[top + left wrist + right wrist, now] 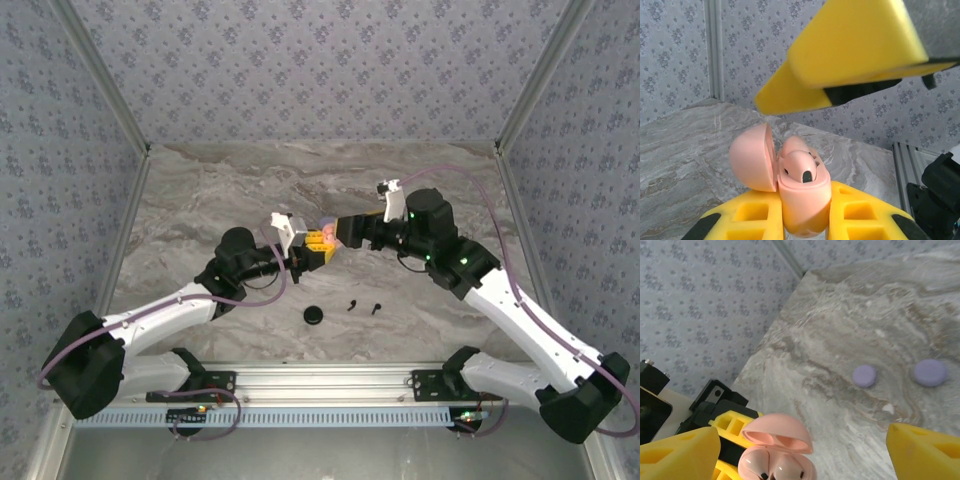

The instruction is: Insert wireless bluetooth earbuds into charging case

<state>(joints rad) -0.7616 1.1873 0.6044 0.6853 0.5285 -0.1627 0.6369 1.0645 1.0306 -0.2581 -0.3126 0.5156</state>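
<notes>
The pink charging case (805,200) is held upright above the table, my left gripper (802,202) shut on its lower body. Its lid (752,157) hangs open to the left. Two pale pink earbuds (771,471) sit side by side in its wells, one (802,167) showing its dark tip. My right gripper (802,440) hovers just over the case, wide open, with one yellow finger (680,452) on each side and nothing between them. From above, both grippers (305,250) (342,232) meet at mid-table around the case (322,233).
Two tiny black earbuds (352,305) (377,307) and a black round disc (315,314) lie on the marble table (200,200) in front of the grippers. Two lilac discs (864,375) (930,372) rest farther out. Patterned walls enclose the table.
</notes>
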